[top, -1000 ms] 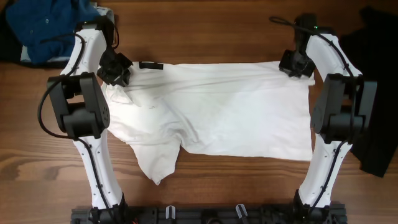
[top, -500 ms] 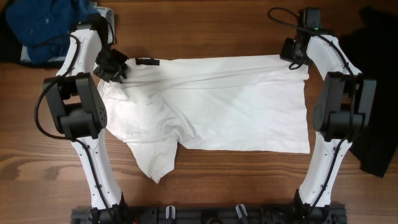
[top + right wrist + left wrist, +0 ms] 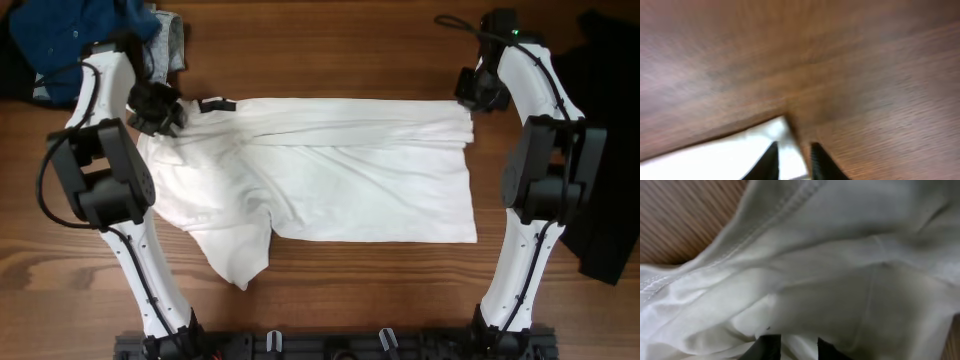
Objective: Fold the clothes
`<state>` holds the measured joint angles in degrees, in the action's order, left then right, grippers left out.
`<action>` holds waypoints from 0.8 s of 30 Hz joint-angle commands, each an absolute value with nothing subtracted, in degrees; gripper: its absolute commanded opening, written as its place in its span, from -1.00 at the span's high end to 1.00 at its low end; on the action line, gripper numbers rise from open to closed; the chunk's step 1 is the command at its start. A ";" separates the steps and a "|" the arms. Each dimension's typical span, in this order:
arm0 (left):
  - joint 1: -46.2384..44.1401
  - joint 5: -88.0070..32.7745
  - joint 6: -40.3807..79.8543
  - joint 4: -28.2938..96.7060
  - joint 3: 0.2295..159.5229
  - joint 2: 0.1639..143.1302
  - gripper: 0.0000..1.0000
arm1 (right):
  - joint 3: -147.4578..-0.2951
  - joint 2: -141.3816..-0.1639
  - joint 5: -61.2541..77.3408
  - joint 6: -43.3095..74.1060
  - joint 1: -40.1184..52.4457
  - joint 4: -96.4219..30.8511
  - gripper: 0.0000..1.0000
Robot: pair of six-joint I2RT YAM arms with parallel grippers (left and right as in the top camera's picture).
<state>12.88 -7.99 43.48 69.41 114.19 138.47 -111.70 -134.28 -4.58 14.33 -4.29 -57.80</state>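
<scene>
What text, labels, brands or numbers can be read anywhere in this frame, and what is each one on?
No text can be read in any view.
white T-shirt: the side facing up is plain, and no lettering shows.
small black tab at the shirt's far left edge: too small to tell whether it bears any words.
blue garment and black garment: no print visible.

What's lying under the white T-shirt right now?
Only the wooden table shows around the white T-shirt, and nothing pokes out from beneath its edges. The cloth covers whatever is directly under it, so that cannot be checked.
</scene>
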 commanded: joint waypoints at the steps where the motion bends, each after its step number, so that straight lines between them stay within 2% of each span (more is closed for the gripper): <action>1: 15.03 -2.11 42.41 69.43 112.36 141.01 0.42 | -114.13 -132.31 -5.10 14.13 -4.69 -58.08 0.48; 4: 15.00 -2.11 42.41 69.65 112.36 140.77 0.41 | -114.13 -131.76 -0.21 13.96 -4.69 -58.61 0.48; 7: 15.00 -2.15 42.44 69.63 112.36 140.29 0.29 | -113.69 -131.79 9.56 13.02 -4.64 -59.96 0.56; 9: 15.00 -2.35 42.39 69.67 112.36 140.25 -0.04 | -112.64 -131.79 11.70 12.34 -4.19 -60.05 0.76; 10: 15.00 -2.57 42.37 69.73 112.36 140.25 -0.30 | -112.14 -131.79 11.66 12.10 -3.97 -59.81 0.82; 11: 15.00 -2.63 42.24 69.82 112.36 140.25 -0.40 | -111.46 -131.79 11.64 12.08 -3.73 -59.16 0.88; 15: 15.00 -2.63 42.22 69.91 112.36 140.25 -0.49 | -108.79 -131.79 11.68 12.23 -3.38 -57.25 0.91; 24: 14.90 -3.20 42.22 69.82 112.36 140.25 -0.50 | -103.44 -131.79 12.75 12.08 -3.05 -51.92 0.91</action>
